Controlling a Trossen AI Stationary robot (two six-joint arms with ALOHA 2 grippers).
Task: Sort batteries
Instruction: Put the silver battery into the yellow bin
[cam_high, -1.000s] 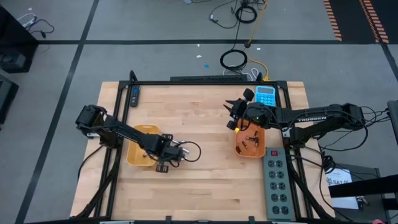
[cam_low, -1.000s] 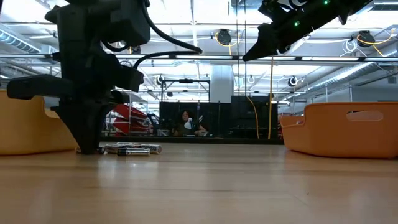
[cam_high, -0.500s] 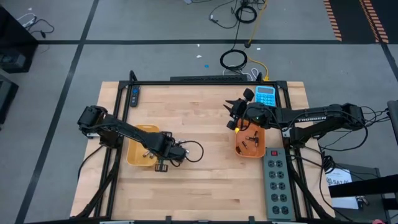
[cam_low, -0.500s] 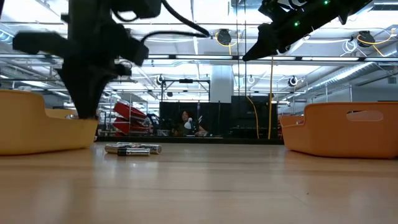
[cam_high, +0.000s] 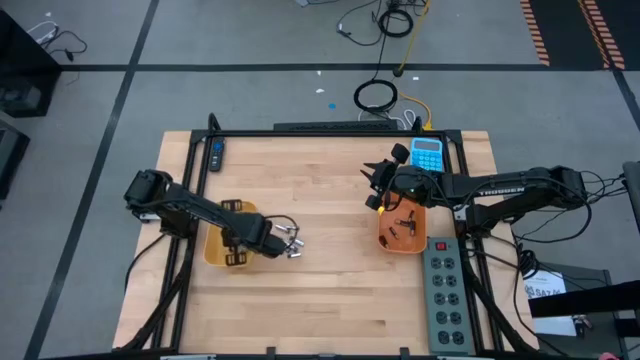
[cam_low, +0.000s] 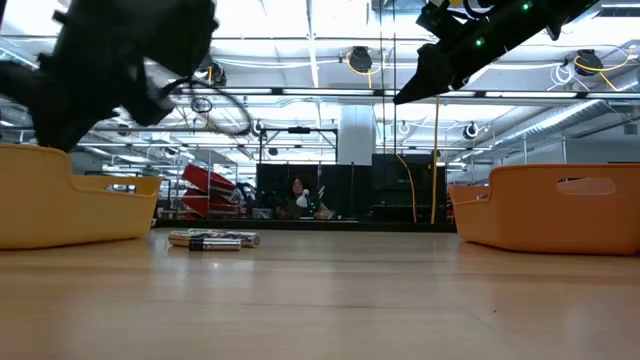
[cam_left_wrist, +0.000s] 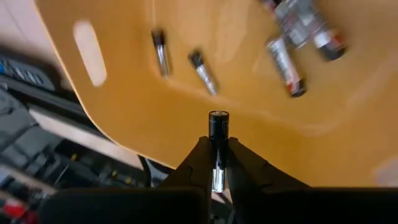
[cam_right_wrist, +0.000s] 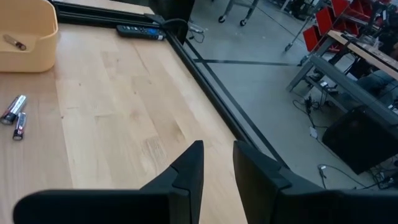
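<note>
Delivery step: left pincer grips a battery above the left tray, needing release next; right pincer waits open.

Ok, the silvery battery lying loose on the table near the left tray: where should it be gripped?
Around its mid-length, from straight above, jaws across its long axis. The silvery battery lies flat on the table, so its rounded sides are exposed; a second battery close beside it may crowd the jaws.

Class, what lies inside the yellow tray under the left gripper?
Several loose batteries lie in the tray. The left gripper holds another battery above it. The arm hides part of the tray from above.
</note>
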